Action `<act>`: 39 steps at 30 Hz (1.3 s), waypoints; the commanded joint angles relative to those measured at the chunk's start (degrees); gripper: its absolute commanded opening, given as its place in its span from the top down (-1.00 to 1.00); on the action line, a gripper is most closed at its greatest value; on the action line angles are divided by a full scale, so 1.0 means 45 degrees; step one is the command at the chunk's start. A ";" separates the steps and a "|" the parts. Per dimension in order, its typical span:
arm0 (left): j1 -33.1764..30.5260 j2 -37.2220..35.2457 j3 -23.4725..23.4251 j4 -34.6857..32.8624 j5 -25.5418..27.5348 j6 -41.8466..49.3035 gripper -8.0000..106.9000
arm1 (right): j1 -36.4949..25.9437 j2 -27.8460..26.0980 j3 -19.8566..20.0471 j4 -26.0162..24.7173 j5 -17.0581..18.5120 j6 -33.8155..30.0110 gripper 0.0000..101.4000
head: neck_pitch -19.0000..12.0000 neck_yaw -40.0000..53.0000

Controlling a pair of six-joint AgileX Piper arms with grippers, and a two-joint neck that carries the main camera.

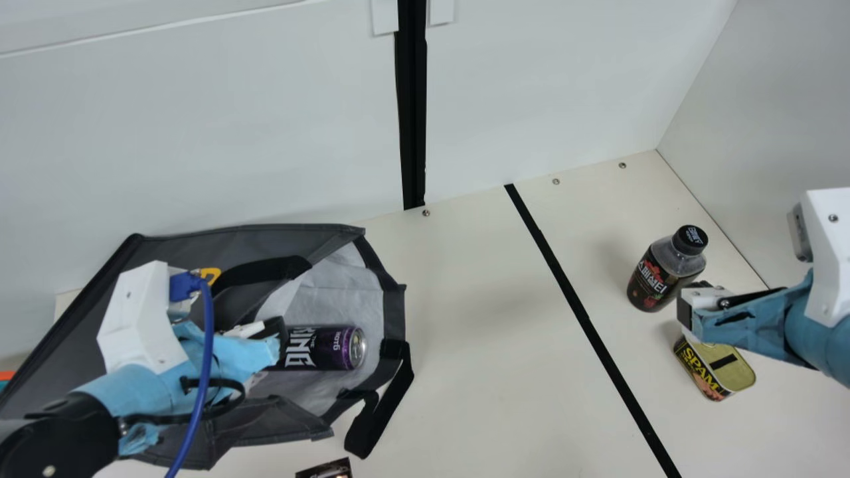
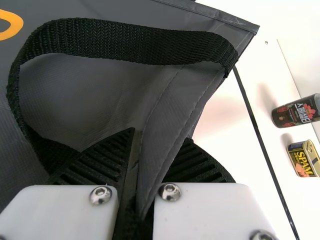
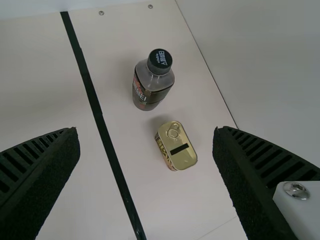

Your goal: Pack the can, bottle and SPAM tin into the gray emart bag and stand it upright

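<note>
My left gripper (image 1: 275, 335) is at the gray bag (image 1: 299, 239), which lies on its side with its mouth facing right. In the left wrist view, the left gripper (image 2: 142, 170) is shut on a fold of the bag's edge (image 2: 172, 120), beside a black handle strap. The purple can (image 1: 339, 347) lies inside the bag's mouth. The bottle (image 1: 664, 269) and the SPAM tin (image 1: 720, 372) stand at the right of the table. My right gripper (image 1: 687, 309) is above the tin; in the right wrist view, the right gripper (image 3: 145, 175) is open, with the tin (image 3: 176, 146) below between its fingers.
A black line (image 1: 584, 318) runs across the table between the bag and the bottle. White walls (image 1: 564, 86) rise behind and at the right. A dark printed item (image 1: 325, 469) lies at the near edge, below the bag's loose strap (image 1: 378, 408).
</note>
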 commanded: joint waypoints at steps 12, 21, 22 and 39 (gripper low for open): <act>0.0000 0.0000 0.0000 0.0000 0.0000 0.0000 1.00 | 0.0040 0.0437 -0.0373 -0.0190 0.0017 0.0075 -0.87 | -0.0289 -0.0030; 0.0000 0.0000 0.0000 0.0000 0.0000 0.0000 1.00 | 0.0045 0.0933 -0.0806 -0.0295 0.0017 0.0258 -0.87 | -0.0289 -0.0030; 0.0000 0.0000 0.0000 0.0000 0.0000 0.0000 1.00 | 0.0036 0.0999 -0.0863 -0.0300 0.0017 0.0283 -0.87 | -0.0289 -0.0030; 0.0000 0.0000 0.0000 0.0000 0.0000 0.0000 1.00 | -0.0434 0.2460 -0.1833 -0.0326 0.0017 0.0373 -0.87 | -0.0289 -0.0030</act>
